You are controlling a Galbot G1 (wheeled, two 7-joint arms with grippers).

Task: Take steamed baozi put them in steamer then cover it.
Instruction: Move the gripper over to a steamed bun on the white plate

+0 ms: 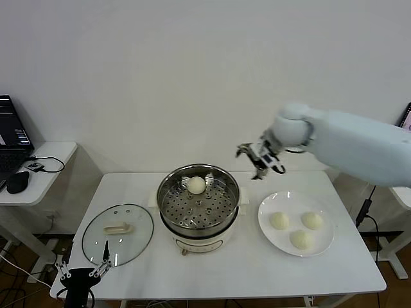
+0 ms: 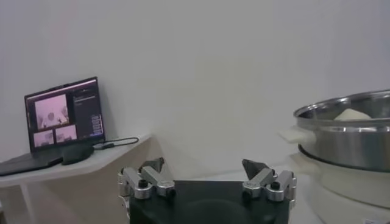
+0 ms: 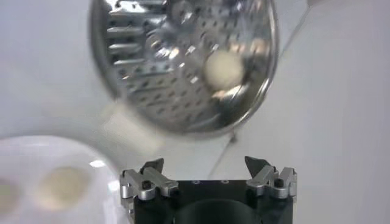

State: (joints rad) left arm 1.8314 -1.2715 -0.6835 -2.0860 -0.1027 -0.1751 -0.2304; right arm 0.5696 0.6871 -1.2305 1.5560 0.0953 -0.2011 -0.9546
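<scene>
1. one steamed baozi (image 1: 196, 185) is seen lying on the perforated tray inside the steamer (image 1: 199, 224), toward its far side; three more baozi (image 1: 279, 221) are left on the white plate (image 1: 268, 239) just to the right of the steamer on the tabletop (image 1: 257, 276).
2. the right end effector (image 1: 259, 157) is held in the air above the gap between steamer and plate, its fingers spread wide and nothing carried between them – the right wrist view shows the tray and the placed bun below it.
3. the left end effector (image 1: 82, 269) is held well up in the air at the near left edge of the tabletop, just beside the cover (image 1: 117, 234); its fingers are also spread apart and empty.
4. the buns are judged to be light, soft and easily dented – a gentle closure across the widest part of the round body is advised, with the fingers lowered around the sides rather than pressed onto the top. their smooth skin may be slightly slippery or tacky.
5. the three on the plate lie close together, so the outermost one is probably best approached first, so that a neighbour is not nudged.
6. the cover is judged heavier, rigid and breakable, its glass being slick; the cream bar handle (image 1: 118, 228) at its centre is the natural place to be gripped, across the bar's narrow width, and the lid should be kept level while carried.
</scene>
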